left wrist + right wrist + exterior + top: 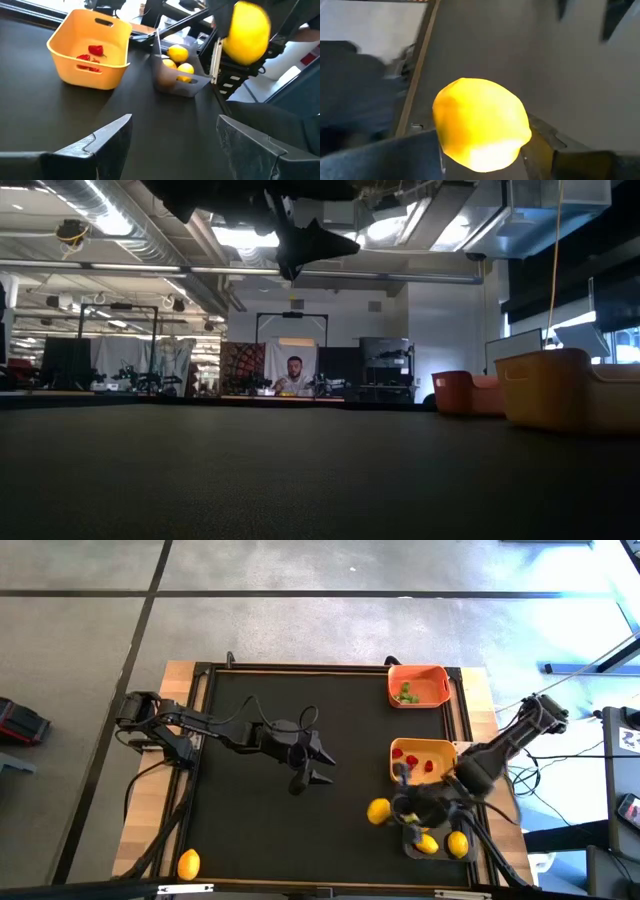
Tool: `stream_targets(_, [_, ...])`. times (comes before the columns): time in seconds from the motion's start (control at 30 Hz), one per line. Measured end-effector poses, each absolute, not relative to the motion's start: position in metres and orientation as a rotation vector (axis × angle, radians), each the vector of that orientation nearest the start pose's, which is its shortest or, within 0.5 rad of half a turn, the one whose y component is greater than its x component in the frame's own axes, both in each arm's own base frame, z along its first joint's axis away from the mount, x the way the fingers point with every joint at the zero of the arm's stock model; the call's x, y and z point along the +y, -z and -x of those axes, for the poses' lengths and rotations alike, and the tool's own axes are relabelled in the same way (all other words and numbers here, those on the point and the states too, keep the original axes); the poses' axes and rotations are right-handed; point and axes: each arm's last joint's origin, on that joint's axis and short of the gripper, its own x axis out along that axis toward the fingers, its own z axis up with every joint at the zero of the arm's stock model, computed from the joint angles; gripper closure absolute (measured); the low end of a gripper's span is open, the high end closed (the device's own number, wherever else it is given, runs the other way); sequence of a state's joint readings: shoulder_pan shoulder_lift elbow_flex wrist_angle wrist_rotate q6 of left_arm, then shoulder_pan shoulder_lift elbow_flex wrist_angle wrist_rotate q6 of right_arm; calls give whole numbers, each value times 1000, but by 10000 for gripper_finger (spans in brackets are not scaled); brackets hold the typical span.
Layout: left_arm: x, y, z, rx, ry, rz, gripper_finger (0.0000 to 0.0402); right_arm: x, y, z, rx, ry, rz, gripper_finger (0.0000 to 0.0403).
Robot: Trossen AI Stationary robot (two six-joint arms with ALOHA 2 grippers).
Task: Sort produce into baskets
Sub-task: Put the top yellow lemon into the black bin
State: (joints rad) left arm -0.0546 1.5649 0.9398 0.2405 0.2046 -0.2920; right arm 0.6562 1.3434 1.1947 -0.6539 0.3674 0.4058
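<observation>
My right gripper (388, 812) is shut on a yellow lemon (378, 811) above the black mat, just left of the dark grey basket (412, 845), which holds three lemons (427, 843). The yellow-tan basket (425, 745) holds red pieces (92, 52). The orange basket (440, 670) at the far right holds green pieces (406, 693). Another lemon (188, 863) lies at the table's near left corner. My left gripper (318, 765) hangs open and empty over the middle of the mat. My right gripper pinches the lemon's two sides (520, 142) between its two fingers (545, 145). The fingers come from the table's right side. The lemon is lifted clear of the mat, as the left wrist view (246, 32) shows.
The three baskets stand in a row along the mat's right edge. The mat's raised black frame (200, 740) borders the work area, with wooden table (175, 675) outside it. In the low view a person (293, 375) sits in the room far behind the table.
</observation>
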Motion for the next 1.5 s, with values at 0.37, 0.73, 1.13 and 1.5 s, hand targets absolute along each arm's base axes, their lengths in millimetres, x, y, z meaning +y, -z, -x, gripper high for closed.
stream_targets(0.37, [-28, -234, -339, 444, 181, 308, 119, 206, -296, -165, 1116, -64, -436, 269])
stream_targets(0.73, [-27, -235, -340, 434, 171, 293, 119, 209, -229, -116, 1479, 222, -508, 269])
stream_targets(1.13, [-27, -235, -340, 435, 171, 293, 119, 192, -191, -105, 1586, 328, -467, 256])
stream_targets(1.5, [-27, -235, -340, 435, 172, 286, 119, 188, -175, -103, 1583, 343, -487, 215])
